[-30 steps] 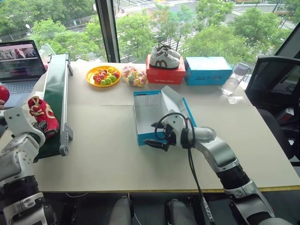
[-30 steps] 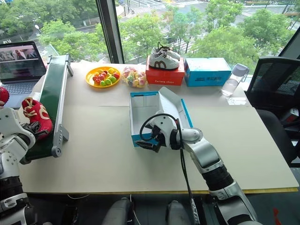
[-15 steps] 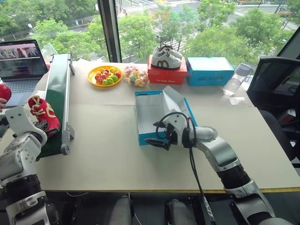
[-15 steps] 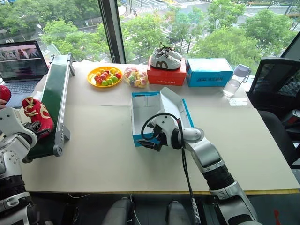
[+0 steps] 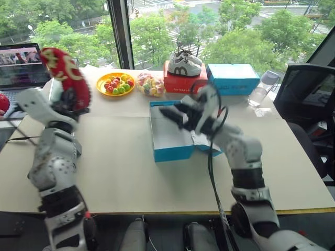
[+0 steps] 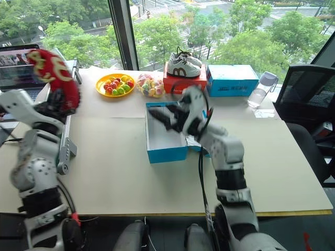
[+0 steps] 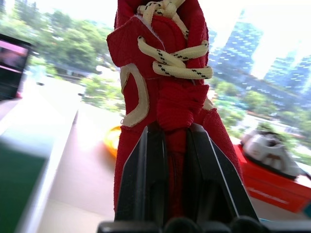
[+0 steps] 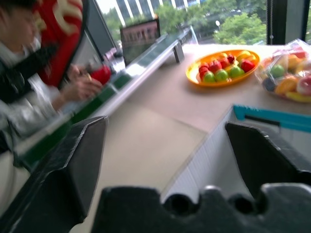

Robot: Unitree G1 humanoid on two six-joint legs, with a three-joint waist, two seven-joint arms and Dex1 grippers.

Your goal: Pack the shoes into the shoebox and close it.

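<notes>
So the left end effector was clamped on one red shoe, held up in the air above the desk's left edge, over the green conveyor. The right end effector had its fingers spread wide, holding nothing, raised over the open blue shoebox at mid-desk. The box interior looked pale and bare, lid flap leaning toward the right edge. A fruit plate sat near the far edge.
</notes>
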